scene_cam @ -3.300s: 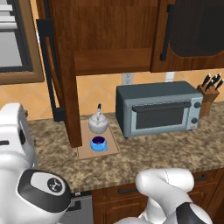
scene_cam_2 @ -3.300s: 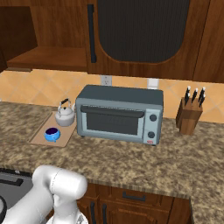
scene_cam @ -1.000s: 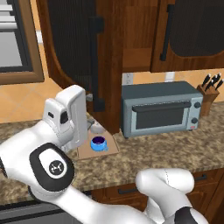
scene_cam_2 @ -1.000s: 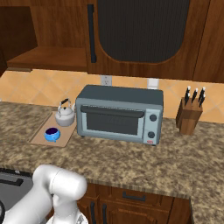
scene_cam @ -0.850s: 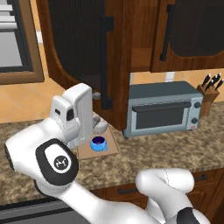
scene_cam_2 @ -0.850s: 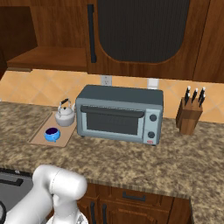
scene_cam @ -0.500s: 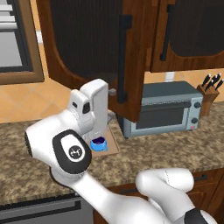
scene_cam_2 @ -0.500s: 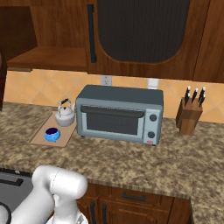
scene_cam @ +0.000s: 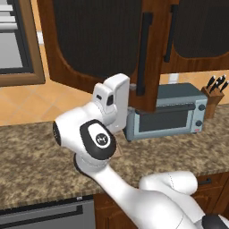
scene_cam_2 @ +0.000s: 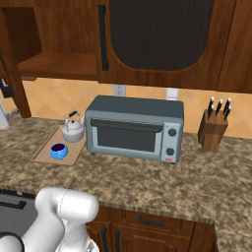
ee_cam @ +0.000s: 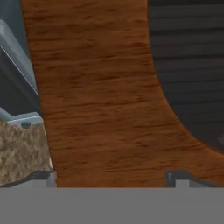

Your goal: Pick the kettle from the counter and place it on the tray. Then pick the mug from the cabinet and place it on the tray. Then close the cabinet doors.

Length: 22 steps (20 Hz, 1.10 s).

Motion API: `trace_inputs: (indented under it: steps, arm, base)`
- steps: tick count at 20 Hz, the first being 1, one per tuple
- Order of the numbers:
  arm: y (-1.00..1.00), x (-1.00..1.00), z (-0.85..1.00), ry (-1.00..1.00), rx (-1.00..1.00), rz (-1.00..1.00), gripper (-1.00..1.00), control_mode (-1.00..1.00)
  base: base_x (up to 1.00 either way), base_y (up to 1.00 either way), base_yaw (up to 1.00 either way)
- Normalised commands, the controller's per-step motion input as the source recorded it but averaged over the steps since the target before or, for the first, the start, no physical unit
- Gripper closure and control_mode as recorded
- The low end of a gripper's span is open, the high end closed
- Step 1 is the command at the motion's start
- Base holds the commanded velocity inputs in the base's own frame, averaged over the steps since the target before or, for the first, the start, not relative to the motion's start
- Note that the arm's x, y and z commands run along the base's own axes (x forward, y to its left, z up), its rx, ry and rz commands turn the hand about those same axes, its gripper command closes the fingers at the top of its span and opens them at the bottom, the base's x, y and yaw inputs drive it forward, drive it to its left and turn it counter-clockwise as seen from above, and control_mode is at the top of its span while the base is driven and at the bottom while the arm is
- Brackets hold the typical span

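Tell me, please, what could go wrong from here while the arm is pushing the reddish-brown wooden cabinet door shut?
1. In the hand view the open gripper faces the flat reddish-brown wooden cabinet door without gripping anything; it could slide off the panel.
2. The door's lower corner hangs out in front and to the left of the grey toaster oven, so a sagging push might scrape it.
3. The silvery-white kettle and blue mug sit on the tan wooden tray below; a low arm swing could knock them.
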Motion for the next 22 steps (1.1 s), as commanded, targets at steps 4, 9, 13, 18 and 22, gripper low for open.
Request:
trace_inputs:
  steps: [4,9,13,18,22]
  arm:
    - [-0.29,0.45,0.06,0.02,0.0,0.04,-1.0,-1.0]
    - [-0.34,0.44,0.09,0.06,0.0,0.11,-1.0,-1.0]
    - [-0.45,0.44,0.05,0.11,0.02,0.14,-1.0,-1.0]
    - [-0.47,0.56,0.03,0.14,0.05,0.23,-1.0,-1.0]
    - [-0.44,0.49,0.04,0.04,0.02,0.23,-1.0,-1.0]
  base:
    - [0.0,0.0,0.0]
    - [0.0,0.0,0.0]
    - [0.0,0.0,0.0]
    - [0.0,0.0,0.0]
    - [0.0,0.0,0.0]
